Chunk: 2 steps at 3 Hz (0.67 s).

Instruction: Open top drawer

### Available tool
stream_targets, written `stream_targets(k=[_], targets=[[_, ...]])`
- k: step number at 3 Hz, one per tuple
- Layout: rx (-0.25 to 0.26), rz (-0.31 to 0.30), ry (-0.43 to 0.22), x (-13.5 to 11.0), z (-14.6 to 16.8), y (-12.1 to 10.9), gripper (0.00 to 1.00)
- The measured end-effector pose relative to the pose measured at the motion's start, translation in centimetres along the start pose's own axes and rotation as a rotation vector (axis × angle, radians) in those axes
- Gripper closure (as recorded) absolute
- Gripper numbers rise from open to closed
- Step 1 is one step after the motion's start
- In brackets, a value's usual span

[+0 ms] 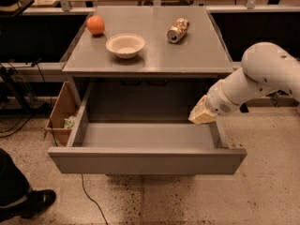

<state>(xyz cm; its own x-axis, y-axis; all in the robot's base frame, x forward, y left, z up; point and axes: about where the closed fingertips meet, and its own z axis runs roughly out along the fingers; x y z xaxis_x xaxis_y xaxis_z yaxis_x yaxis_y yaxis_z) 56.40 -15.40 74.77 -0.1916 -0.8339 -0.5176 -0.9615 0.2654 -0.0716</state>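
The top drawer [145, 161] is a wide grey drawer under the grey table top. It stands pulled far out toward the camera, and its shallow grey box interior [145, 135] shows with nothing in it. My gripper [200, 115] is a cream-coloured tip on a white arm coming in from the right. It hangs above the drawer's right side wall, near the back right corner of the interior, clear of the drawer front. It holds nothing that I can see.
On the table top [187, 55] are an orange [95, 25], a white bowl [125, 45] and a can lying on its side [178, 30]. A cardboard box [61, 109] stands left of the drawer. A person's shoe [33, 203] and a cable [89, 196] lie on the floor at left.
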Motion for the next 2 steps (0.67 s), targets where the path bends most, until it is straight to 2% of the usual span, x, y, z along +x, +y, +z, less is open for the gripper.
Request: stream_targets(k=[1,2], targets=[[-0.033,0.06,-0.052,0.8,1.8,0.0,1.0],[-0.07,0.098,-0.066,1.7,3.1,1.1,1.0]])
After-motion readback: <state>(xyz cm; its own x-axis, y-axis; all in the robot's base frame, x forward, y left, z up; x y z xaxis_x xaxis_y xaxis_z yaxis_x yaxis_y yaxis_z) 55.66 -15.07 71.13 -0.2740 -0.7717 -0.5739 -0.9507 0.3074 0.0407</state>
